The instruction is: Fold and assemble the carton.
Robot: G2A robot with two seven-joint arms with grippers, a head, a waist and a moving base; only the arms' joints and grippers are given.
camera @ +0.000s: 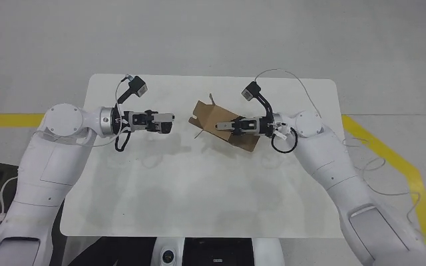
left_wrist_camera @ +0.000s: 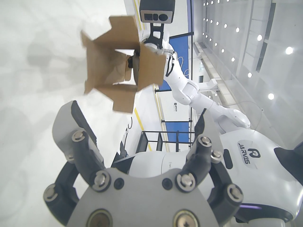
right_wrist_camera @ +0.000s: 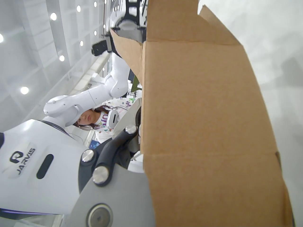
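The left end effector is open and holds nothing. It sits over the surface, near the carton and pointed at its open mouth. The carton seems to be lifted off the surface and tilted, with its four flaps splayed outward. The right end effector is clamped on one side of the carton, with a finger apparently inside the mouth.

The main risk is that single-sided hold. If the left end effector pushes on a flap, the carton could pivot or slide in the right's grip, because thin board gives little to bite on. A push off the crease line could buckle the flap instead of folding it. Because the right's finger is inside the mouth, a flap folded inward may jam against it. The two end effectors could also collide there.
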